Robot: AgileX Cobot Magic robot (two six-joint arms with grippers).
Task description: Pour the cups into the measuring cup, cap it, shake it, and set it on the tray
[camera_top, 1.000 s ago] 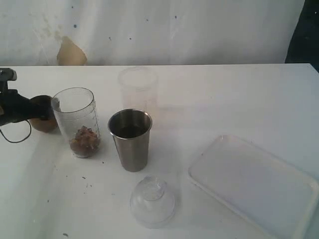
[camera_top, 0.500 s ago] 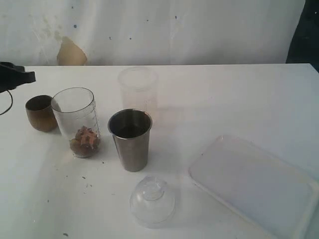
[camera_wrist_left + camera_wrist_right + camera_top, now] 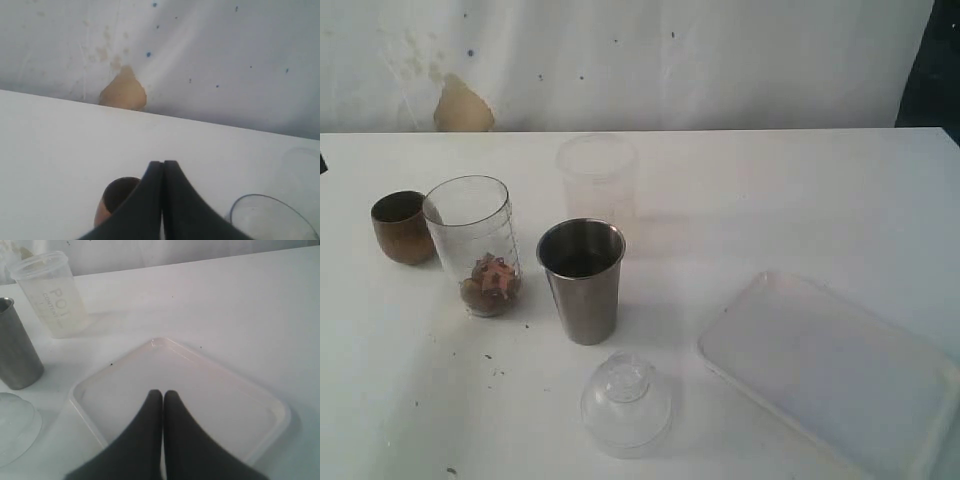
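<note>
The brown wooden cup (image 3: 402, 227) stands upright at the left of the table, beside the clear measuring cup (image 3: 473, 245), which holds brownish bits at its bottom. The steel tumbler (image 3: 582, 280) stands to the right of it. The white tray (image 3: 830, 370) lies at the front right. My left gripper (image 3: 163, 163) is shut on nothing, higher than the wooden cup (image 3: 116, 202) and drawn back from it, with the measuring cup's rim (image 3: 265, 217) beside it. My right gripper (image 3: 163, 392) is shut, empty, in front of the tray (image 3: 180, 395). Only a tip of the left gripper shows in the exterior view.
A frosted translucent cup (image 3: 597, 178) stands behind the steel tumbler; it also shows in the right wrist view (image 3: 49, 292). A clear domed lid (image 3: 625, 402) lies in front of the tumbler. A wall with a tan patch (image 3: 463, 107) backs the table.
My left gripper let go of the wooden cup, shut, and drew away to the left edge of the exterior view. The wooden cup now stands alone.
</note>
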